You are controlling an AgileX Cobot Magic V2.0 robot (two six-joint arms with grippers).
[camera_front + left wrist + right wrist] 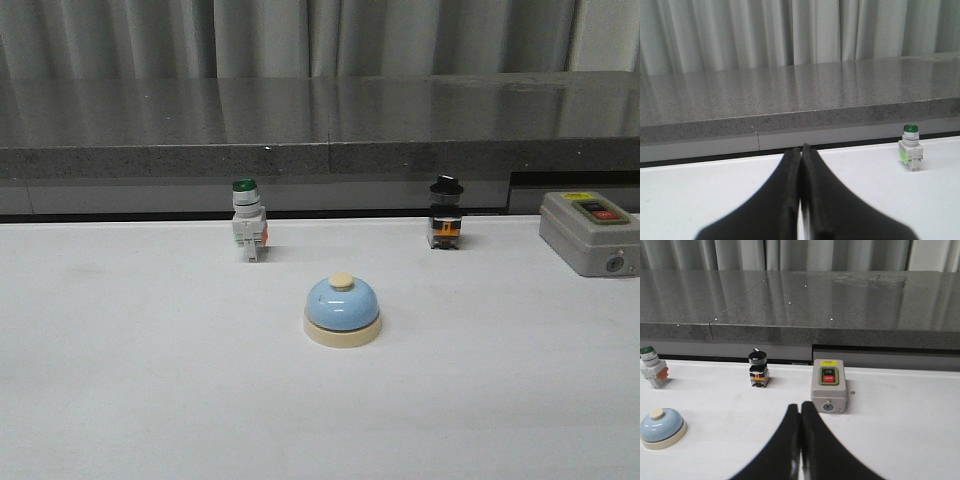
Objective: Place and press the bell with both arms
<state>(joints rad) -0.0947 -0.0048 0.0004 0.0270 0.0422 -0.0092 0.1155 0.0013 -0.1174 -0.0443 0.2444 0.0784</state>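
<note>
The light-blue bell [342, 311] with its cream base and knob stands upright on the white table, near the middle. It also shows in the right wrist view as the bell [661, 426], well off to the side of my right gripper [800, 406]. That gripper is shut with nothing in it. My left gripper [801, 148] is shut too and holds nothing; the bell is out of its view. Neither arm appears in the front view.
A green-capped white switch [248, 220] and a black-capped switch [446, 214] stand at the back of the table [150, 380]. A grey ON/OFF box [589, 232] sits at the back right. A dark stone ledge [320, 130] runs behind the table.
</note>
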